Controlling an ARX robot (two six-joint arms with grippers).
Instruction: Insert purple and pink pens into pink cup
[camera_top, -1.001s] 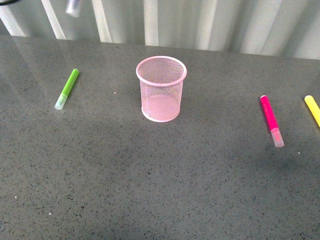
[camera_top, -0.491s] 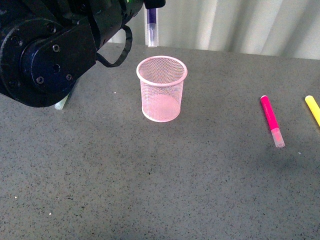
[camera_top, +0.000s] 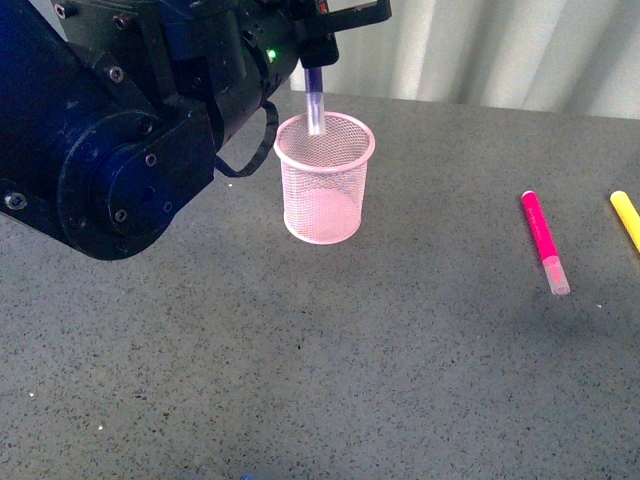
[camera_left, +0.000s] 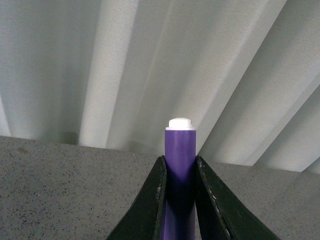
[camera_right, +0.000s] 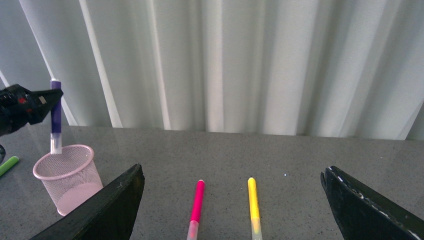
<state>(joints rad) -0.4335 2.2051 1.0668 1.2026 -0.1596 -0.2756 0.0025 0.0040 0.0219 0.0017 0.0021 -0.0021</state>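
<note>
My left gripper (camera_top: 315, 62) is shut on the purple pen (camera_top: 315, 95) and holds it upright, clear cap down, with the cap tip just inside the mouth of the pink cup (camera_top: 322, 190). In the left wrist view the pen (camera_left: 180, 165) stands between the closed fingers (camera_left: 150, 200). The pink pen (camera_top: 541, 238) lies flat on the table at the right. My right gripper (camera_right: 232, 200) is open and empty, above the table near the pink pen (camera_right: 196, 201). The right wrist view also shows the cup (camera_right: 67, 177) with the purple pen (camera_right: 55, 115) over it.
A yellow marker (camera_top: 626, 218) lies at the far right, beside the pink pen; it also shows in the right wrist view (camera_right: 254, 205). A green marker (camera_right: 7, 165) lies left of the cup, hidden behind my left arm (camera_top: 120, 140) in the front view. A white curtain backs the grey table (camera_top: 350, 350).
My left arm has come in from the upper left with the purple pen and lowered it, so its cap now dips into the cup's mouth. The other pens have not moved.
</note>
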